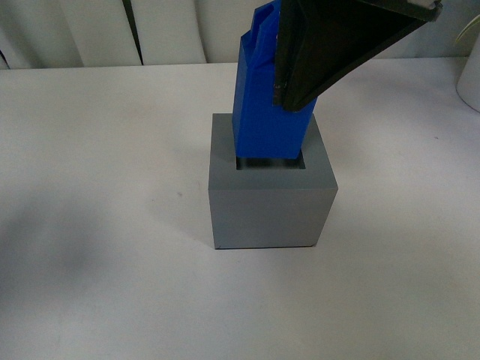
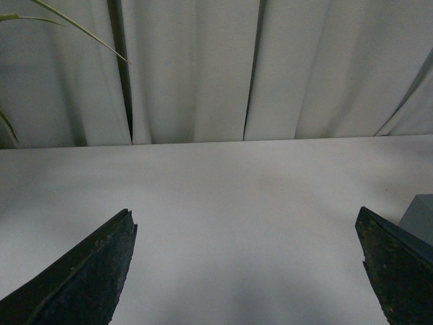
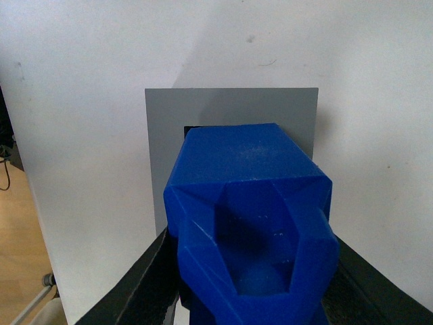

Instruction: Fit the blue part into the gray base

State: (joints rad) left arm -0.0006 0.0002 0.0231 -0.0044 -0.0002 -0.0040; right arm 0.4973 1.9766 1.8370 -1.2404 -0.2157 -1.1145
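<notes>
Matte black fingers (image 2: 81, 284), wedge-shaped, tapered tips, edges possibly scuffed

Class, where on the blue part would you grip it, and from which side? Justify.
Grip the blue part by its upper body, on two opposite flat sides, from above: its lower end sits in the gray base, leaving only the top free.

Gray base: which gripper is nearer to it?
Right. The right gripper grips the blue part directly above the gray base; the left gripper hangs open, off to its side.
</notes>
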